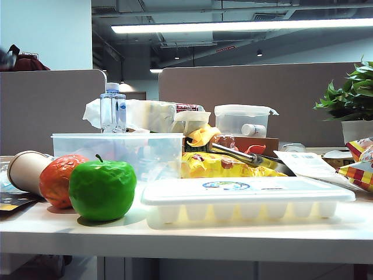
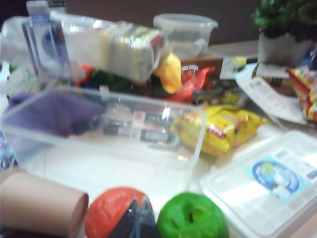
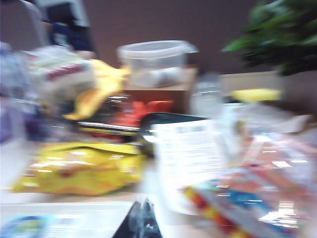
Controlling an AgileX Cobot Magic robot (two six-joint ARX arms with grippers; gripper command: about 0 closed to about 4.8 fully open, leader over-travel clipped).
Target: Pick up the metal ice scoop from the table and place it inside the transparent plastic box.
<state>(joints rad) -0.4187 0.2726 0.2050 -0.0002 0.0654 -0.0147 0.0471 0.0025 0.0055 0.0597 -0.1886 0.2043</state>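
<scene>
The table is crowded. The box stands at its left, open-topped, behind the apple and the orange fruit. The white ice tray lies in front on the right, a yellow bag behind it. The scoop lies on the clutter behind that bag, right of the box, handle toward the box.

Only the tip of one arm shows from outside. The left gripper hangs short of the two fruits, tips pressed together, pointing toward the box. The right gripper, blurred, hangs before the yellow bag, closed on nothing.
</scene>
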